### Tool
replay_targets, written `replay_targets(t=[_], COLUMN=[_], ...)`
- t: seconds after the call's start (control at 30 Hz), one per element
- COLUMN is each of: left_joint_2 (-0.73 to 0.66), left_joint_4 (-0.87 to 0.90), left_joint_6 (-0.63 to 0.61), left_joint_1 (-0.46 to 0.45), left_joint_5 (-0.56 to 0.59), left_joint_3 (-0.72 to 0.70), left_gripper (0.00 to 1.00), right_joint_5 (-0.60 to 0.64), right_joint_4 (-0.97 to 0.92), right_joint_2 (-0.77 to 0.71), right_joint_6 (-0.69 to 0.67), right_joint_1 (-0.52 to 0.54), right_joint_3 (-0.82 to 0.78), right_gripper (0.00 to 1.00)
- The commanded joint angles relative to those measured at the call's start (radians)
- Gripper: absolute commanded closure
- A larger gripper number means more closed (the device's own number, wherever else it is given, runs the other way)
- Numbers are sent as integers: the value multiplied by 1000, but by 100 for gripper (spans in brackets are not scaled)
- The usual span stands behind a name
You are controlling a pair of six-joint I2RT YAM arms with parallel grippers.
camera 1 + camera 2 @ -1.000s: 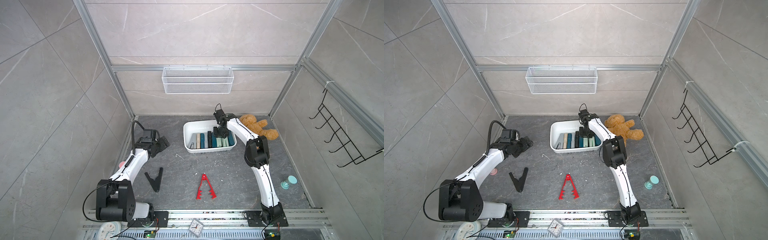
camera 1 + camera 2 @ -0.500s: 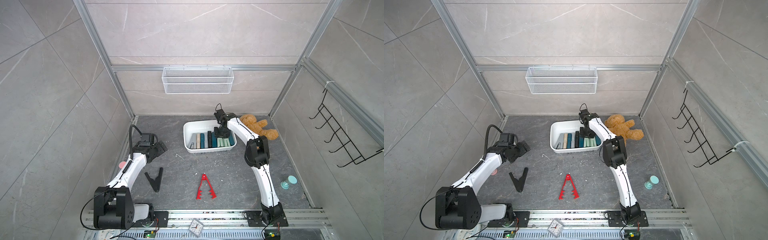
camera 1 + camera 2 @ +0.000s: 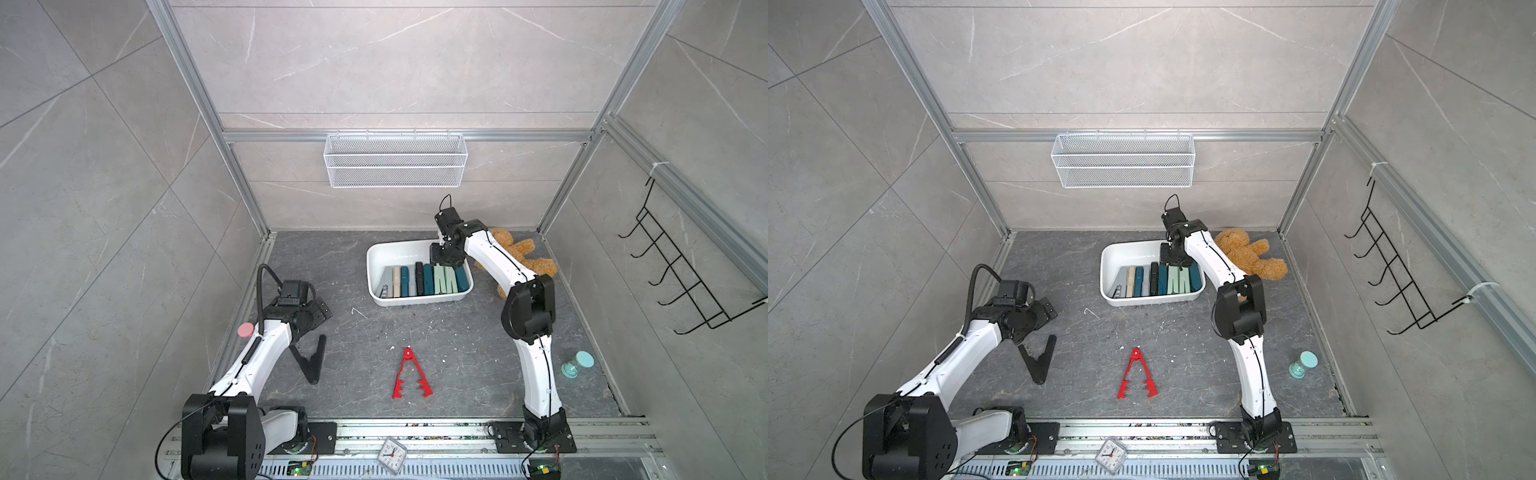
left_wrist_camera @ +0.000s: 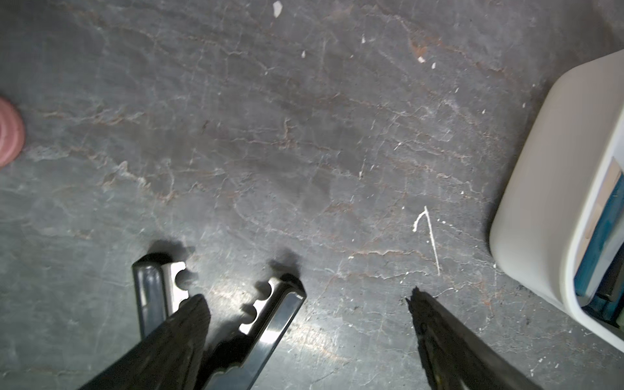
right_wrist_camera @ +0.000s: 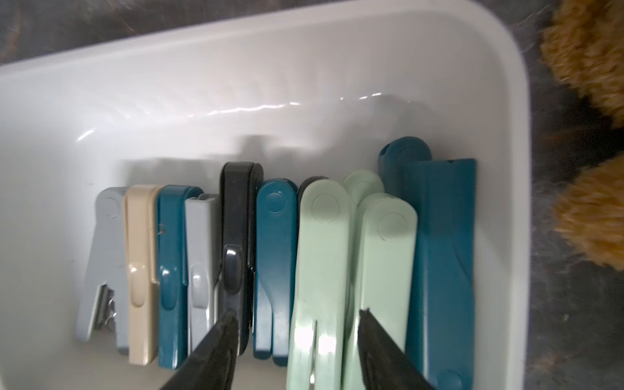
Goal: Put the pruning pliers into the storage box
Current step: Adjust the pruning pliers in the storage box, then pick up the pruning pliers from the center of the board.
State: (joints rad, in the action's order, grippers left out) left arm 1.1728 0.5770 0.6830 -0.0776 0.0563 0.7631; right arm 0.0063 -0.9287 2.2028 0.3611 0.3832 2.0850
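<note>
My right pincer (image 5: 297,324) has just spread apart inside the white plastic storage box (image 3: 369,270), releasing the mint green pliers (image 5: 320,253) there. My left pincer (image 4: 307,304), wide apart, hovers over the black V-shaped pliers (image 3: 318,357) on the counter (image 3: 457,353).

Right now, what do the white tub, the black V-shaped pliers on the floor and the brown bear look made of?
White shallow tub: glossy moulded plastic, by its streaked highlights. Black V-shaped pliers: dark arms, probably plastic, with shiny notched metal edges. Brown teddy bear: fuzzy plush fabric.
</note>
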Motion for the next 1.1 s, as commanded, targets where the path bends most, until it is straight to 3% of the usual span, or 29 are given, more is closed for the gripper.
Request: replay_targets(t=[0.0,0.23,0.43,0.63,0.8,0.97,1.07], left_joint_2=[-79,-113,11,119,197,230,257], left_joint_4=[59,23,-14,-29,-25,-33,-33], left_joint_6=[52,-21,-87,-160,-183,-192,-194], left_joint_1=[5,-2,-14,-52,-75,-101,-114], left_joint_5=[36,-49,-89,-86,-72,-57,-51], left_joint_3=[-47,-112,-94,-41,-19,-13,0], left_gripper=[4,15,21,39,42,68,70], right_joint_5=[-19,-38,-56,-88,-109,-133,-137], right_joint_4=[144,256,314,334,362,375,383], right_joint_2=[-128,-268,-347,-385,-415,-438,-452], right_joint_6=[-19,-16,-5,18,35,45,49], right_joint_1=[-4,-22,-39,-66,-85,-106,-119], right_joint_3=[-127,-327,-446,-496,-535,-565,-585], right_gripper=[39,37,37,37,37,37,37])
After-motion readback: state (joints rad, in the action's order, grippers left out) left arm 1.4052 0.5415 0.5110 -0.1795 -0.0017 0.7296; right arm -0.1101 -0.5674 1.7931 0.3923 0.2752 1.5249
